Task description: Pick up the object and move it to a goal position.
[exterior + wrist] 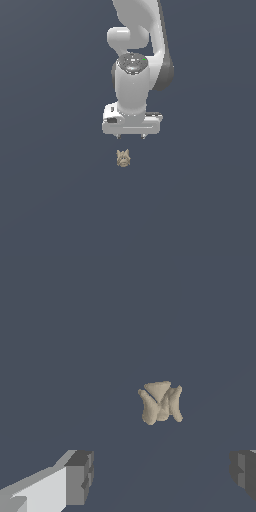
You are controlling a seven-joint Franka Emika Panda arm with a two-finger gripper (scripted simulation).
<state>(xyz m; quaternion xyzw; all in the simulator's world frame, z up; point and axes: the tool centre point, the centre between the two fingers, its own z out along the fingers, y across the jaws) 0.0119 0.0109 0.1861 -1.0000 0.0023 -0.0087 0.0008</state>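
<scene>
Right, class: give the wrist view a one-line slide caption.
Open pincer poised apart from the tan figurine on a bare grey floor.

One arm [134, 60], white, with one gripper [130, 136] carrying two fingers [80, 476], set wide apart; one object [123, 158], tan and lumpy, with two pointed tips, lying alone on the one dark grey floor [45, 190]; same single object [160, 402] seen from the wrist, clear of both fingers; no second item of any kind countable in either view
</scene>
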